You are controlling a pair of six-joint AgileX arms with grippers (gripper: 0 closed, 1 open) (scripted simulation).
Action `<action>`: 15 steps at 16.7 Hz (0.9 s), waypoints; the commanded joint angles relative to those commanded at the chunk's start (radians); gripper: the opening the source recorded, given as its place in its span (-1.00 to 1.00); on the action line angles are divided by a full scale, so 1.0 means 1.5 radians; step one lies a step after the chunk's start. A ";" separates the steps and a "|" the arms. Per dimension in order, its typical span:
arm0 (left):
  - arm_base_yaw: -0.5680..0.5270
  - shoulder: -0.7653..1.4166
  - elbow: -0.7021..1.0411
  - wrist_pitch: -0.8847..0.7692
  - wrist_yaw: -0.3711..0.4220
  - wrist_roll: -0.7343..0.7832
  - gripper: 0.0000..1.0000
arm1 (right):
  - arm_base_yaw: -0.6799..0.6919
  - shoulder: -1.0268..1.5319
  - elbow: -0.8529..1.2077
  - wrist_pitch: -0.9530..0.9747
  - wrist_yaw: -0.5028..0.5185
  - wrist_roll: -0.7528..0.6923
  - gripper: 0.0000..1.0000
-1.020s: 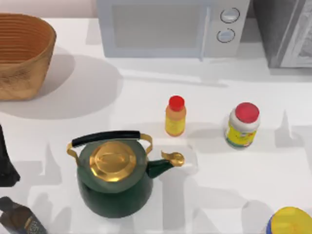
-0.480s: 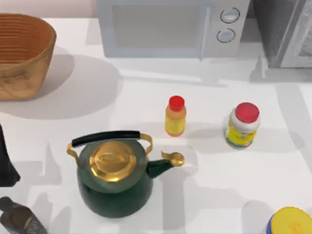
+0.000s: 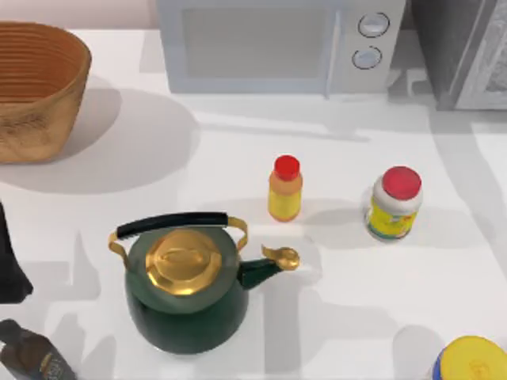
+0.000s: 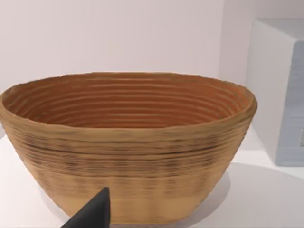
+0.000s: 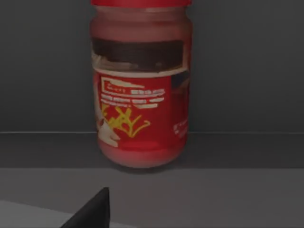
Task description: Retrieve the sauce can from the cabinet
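facing the sauce can (image 5: pixel 141 90), upright inside the dim cabinet (image 3: pixel 463 51).

The sauce can (image 5: pixel 141 90) has a red lid, a see-through reddish body and a red label with white print and yellow strokes. The cabinet (image 3: pixel 463 51) is dark grey and speckled. The microwave (image 3: pixel 281 43) is white. The basket (image 3: pixel 36 87) is tan with ribbed brown bands. The kettle (image 3: pixel 186 289) is dark green with a gold lid and black handle. The bottle (image 3: pixel 285 188) is yellow, red-capped. The jar (image 3: pixel 394 203) has a yellow label and red cap.
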 joint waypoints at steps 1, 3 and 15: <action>0.000 0.000 0.000 0.000 0.000 0.000 1.00 | 0.000 0.000 0.000 0.000 0.000 0.000 1.00; 0.000 0.000 0.000 0.000 0.000 0.000 1.00 | 0.000 0.000 0.000 0.000 0.000 0.000 1.00; 0.000 0.000 0.000 0.000 0.000 0.000 1.00 | 0.032 0.256 0.241 0.011 0.042 0.004 1.00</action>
